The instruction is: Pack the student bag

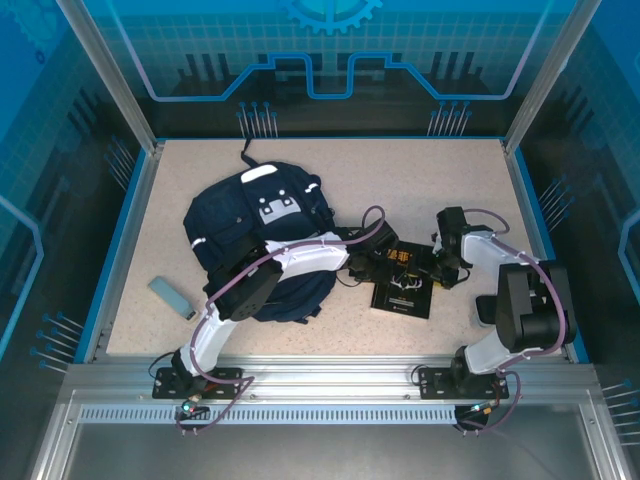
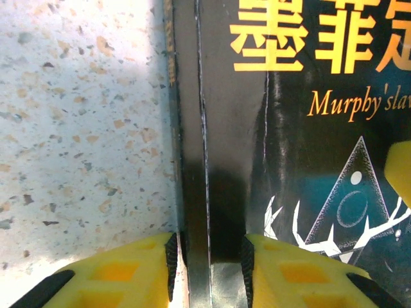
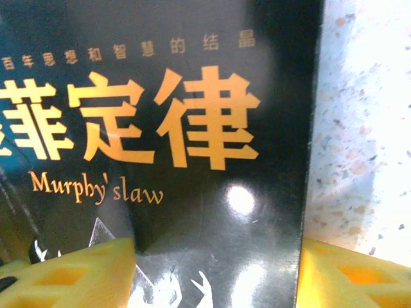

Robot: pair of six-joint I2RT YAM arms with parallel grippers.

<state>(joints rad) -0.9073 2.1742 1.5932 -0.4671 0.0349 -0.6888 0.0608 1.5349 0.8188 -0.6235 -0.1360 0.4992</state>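
1. The student bag [image 1: 255,225] is being seen lying left of centre on the table [image 1: 420,180], partly under the left arm.
2. A black book [image 1: 403,285] is being seen near its right side.
3. The book's spine edge is being straddled by the left gripper [image 2: 209,273], jaws narrowly parted; whether it is being clamped cannot be told.
4. The opposite edge is being straddled by the right gripper [image 3: 215,276], jaws spread wide, nothing being held.

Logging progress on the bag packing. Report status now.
Left tool astride Murphy's Law book spine, grip unclear. Right tool open over its other edge. Navy backpack beside book; left arm across it.
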